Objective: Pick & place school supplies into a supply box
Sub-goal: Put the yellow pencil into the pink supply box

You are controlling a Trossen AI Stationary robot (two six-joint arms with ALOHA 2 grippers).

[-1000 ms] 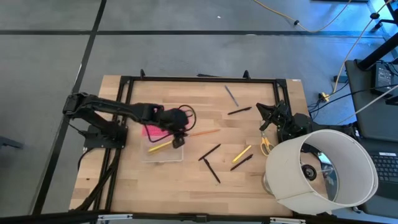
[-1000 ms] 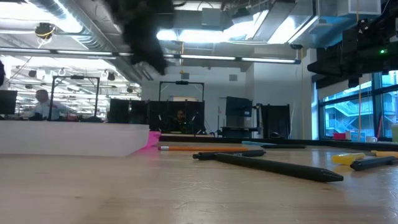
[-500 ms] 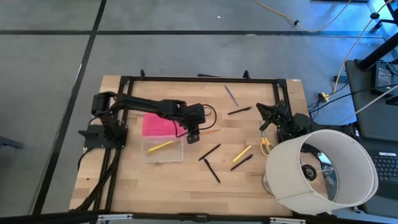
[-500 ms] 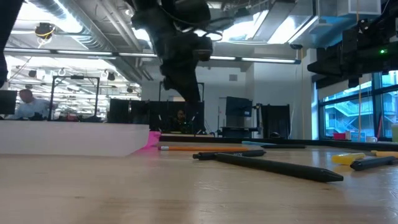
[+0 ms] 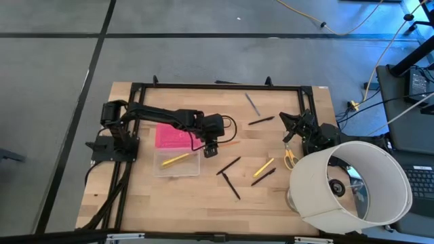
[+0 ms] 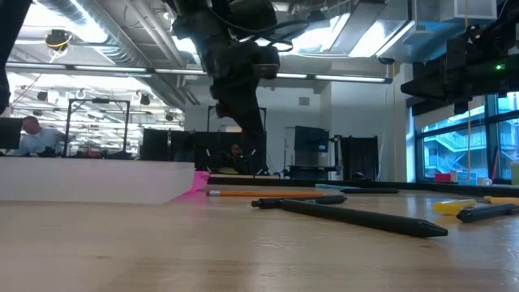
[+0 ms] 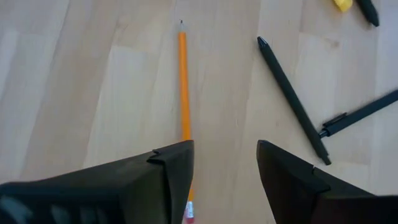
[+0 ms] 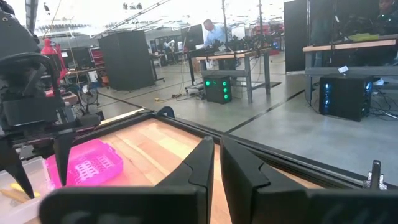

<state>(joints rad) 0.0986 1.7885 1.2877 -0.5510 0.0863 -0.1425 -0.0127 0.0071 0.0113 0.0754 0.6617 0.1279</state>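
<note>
Lying open at table left, supply box [image 5: 177, 163] holds one yellow pencil [image 5: 175, 160]. Left gripper [image 5: 209, 150] hovers just right of it, fingers apart and empty, over orange pencil [image 7: 183, 84]. Right gripper [image 5: 289, 127] waits far right, fingers nearly closed, empty.

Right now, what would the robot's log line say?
left gripper: open, above orange pencil | supply box: one yellow pencil inside | right gripper: parked at table edge, jaws nearly closed, holding nothing
</note>
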